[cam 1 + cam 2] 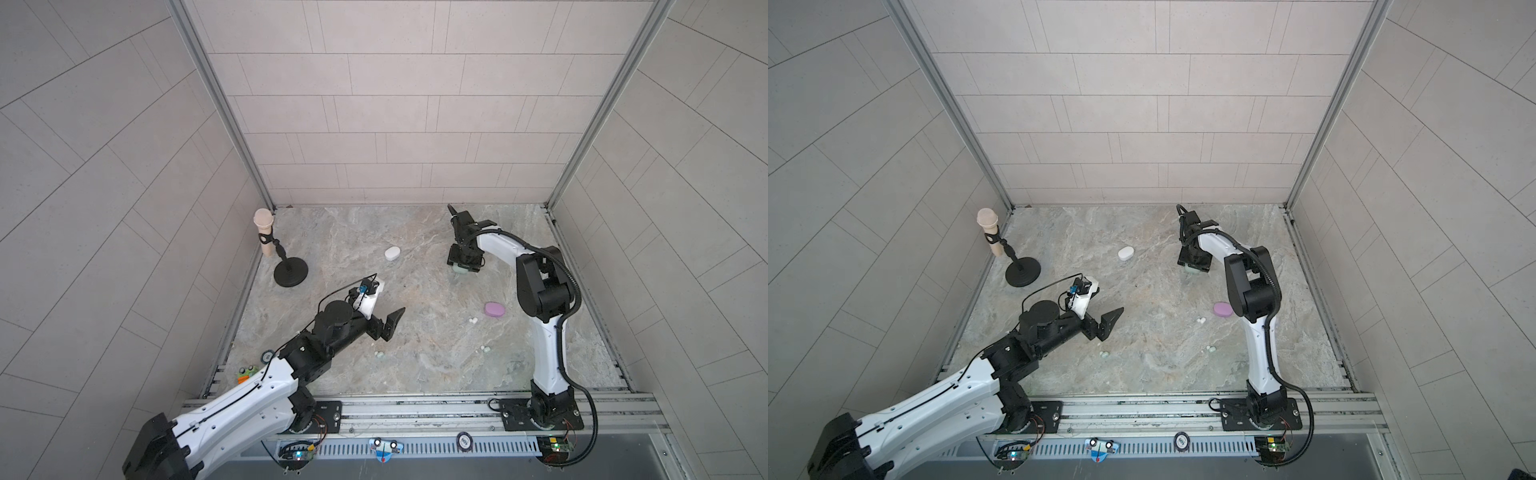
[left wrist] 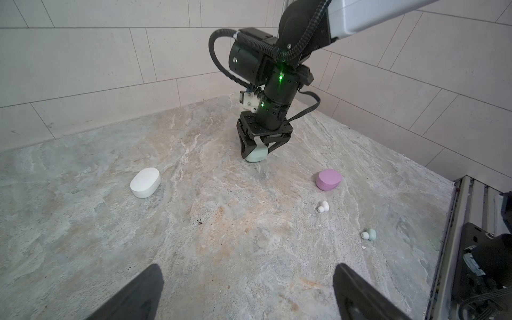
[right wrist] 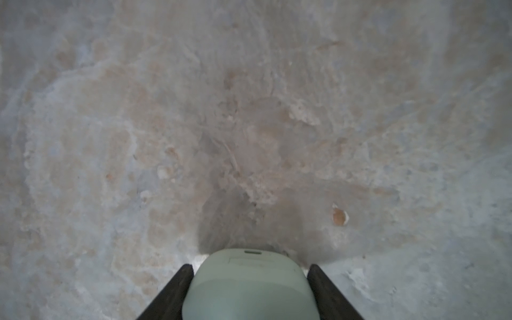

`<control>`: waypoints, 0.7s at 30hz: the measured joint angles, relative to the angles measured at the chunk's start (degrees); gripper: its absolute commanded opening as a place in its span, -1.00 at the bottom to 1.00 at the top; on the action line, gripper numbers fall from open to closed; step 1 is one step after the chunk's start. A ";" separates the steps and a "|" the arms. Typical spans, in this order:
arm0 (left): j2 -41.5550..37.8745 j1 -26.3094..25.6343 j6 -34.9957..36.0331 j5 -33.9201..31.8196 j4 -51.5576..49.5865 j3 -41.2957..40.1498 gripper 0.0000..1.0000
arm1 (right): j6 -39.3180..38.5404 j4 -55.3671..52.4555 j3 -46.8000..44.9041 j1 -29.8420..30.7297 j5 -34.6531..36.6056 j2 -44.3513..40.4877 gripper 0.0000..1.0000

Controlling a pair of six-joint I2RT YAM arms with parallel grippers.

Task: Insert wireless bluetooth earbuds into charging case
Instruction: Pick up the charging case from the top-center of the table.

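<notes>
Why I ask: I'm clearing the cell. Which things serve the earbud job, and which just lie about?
Job: mint case, white case, lilac case, white bud, mint bud, second mint bud.
Lying about: microphone, stand.

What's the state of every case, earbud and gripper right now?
left gripper, open, empty.
right gripper, shut on mint case.
mint case, closed, gripped.
white case, closed, on table.
lilac case, closed, on table.
white earbud, loose on table.
right mint earbud, loose on table.
left mint earbud, loose on table.
</notes>
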 measured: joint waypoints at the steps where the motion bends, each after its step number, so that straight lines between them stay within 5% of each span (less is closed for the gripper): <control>1: 0.68 0.00 0.07 0.33 0.00 0.00 1.00 | -0.26 -0.20 -0.81 0.20 -0.35 -1.11 0.22; 21: 17.05 -1.62 8.37 13.33 10.40 4.46 1.00 | -6.93 -13.64 -18.71 9.27 -15.87 -38.84 0.18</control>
